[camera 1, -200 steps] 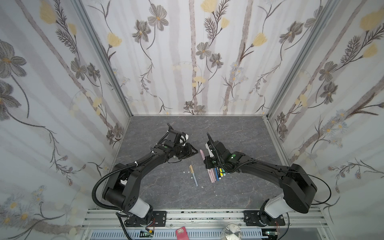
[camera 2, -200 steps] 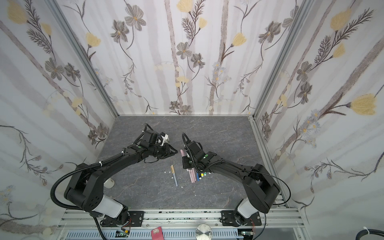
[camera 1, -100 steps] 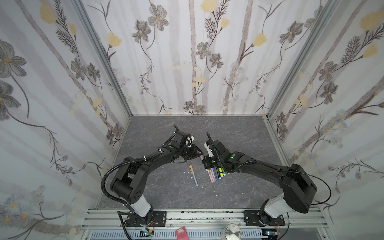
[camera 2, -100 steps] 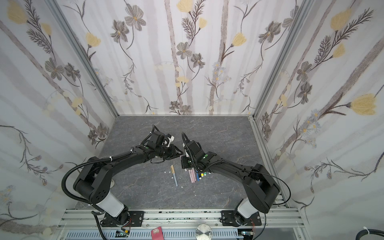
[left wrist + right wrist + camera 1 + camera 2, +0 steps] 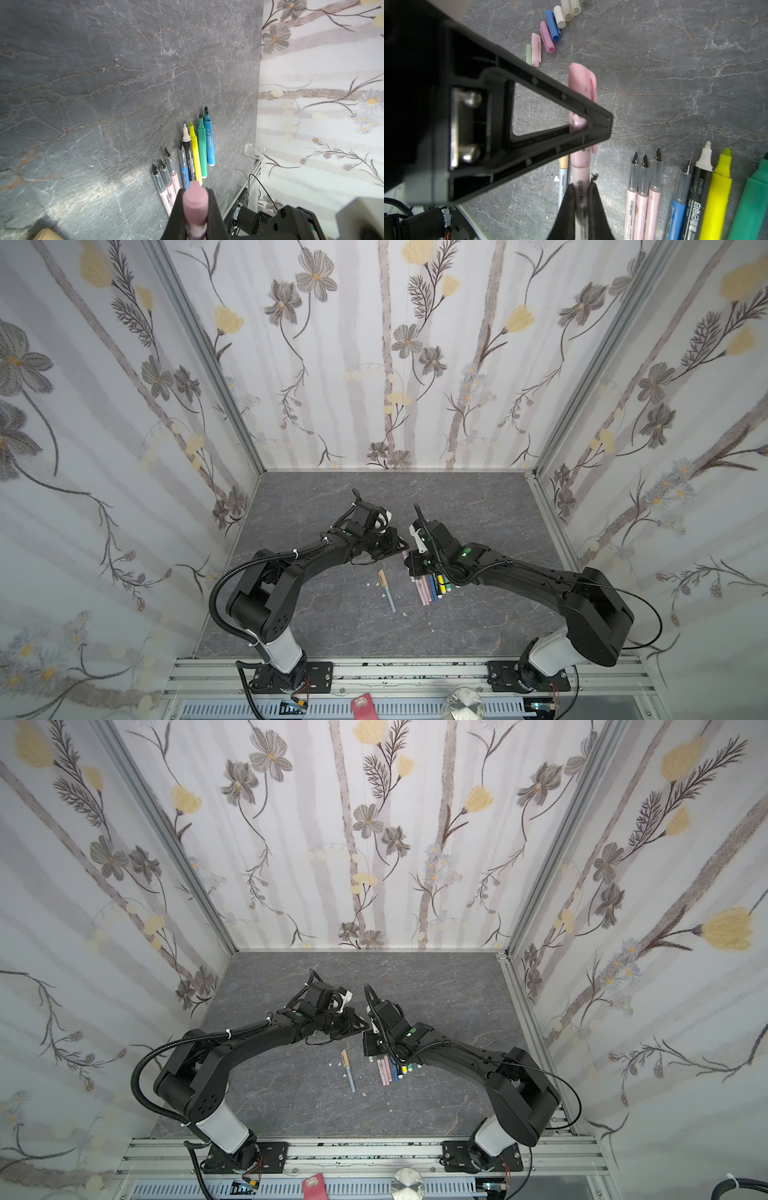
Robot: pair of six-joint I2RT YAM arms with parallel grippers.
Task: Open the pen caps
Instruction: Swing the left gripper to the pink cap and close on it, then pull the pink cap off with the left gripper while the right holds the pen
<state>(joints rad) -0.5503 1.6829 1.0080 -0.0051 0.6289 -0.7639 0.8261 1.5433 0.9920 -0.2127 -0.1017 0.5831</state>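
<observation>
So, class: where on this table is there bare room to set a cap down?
Bare: the table along the back wall, and the front strip between the row of pens and the rail. Crowded: the middle, where the lone pen, the loose caps and the held pink pen sit.

Top views: bright, flat, diffuse light. No hard shadows, just faint soft ones on the desk (image 5: 332, 630) under the arms (image 5: 311, 560). Walls (image 5: 415, 344) close to washed out. Wide-angle bend, wall corners splay toward the frame edges. Left wrist: pale sheen on desk just beside the pens (image 5: 196, 158), which are sharp; pink cap (image 5: 195, 201) at the lens is soft. Right wrist: left end effector (image 5: 589, 126) big, dark, blurred; pink pen (image 5: 580, 185) barrel soft too.
</observation>
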